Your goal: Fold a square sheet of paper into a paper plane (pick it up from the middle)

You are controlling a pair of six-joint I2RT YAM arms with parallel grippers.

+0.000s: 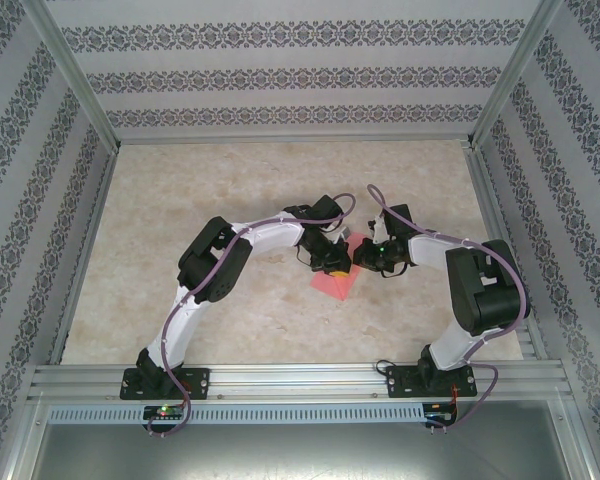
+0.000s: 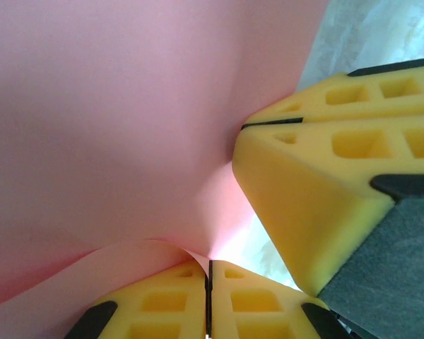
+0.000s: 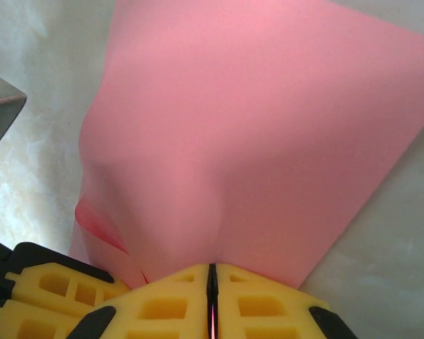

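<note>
The square sheet of paper [image 1: 334, 284] is pink-red and lies on the middle of the table, bent and puckered between both grippers. My left gripper [image 1: 332, 263] is shut on it; in the left wrist view the paper [image 2: 113, 120] curls into the closed jaws [image 2: 209, 263]. My right gripper [image 1: 359, 256] is shut on an edge of the same sheet [image 3: 254, 127], and pink shows in the thin slit of its jaws [image 3: 212, 268]. The two grippers stand almost touching: the right gripper's yellow fingers [image 2: 318, 176] sit beside the left's, and the left gripper's fingers [image 3: 49, 289] show at the lower left of the right wrist view.
The marble-patterned table top [image 1: 200, 190] stretches around the arms. Patterned walls [image 1: 280, 70] and aluminium frame posts [image 1: 75, 75] close in the back and sides. A metal rail [image 1: 300, 382] runs along the near edge by the arm bases.
</note>
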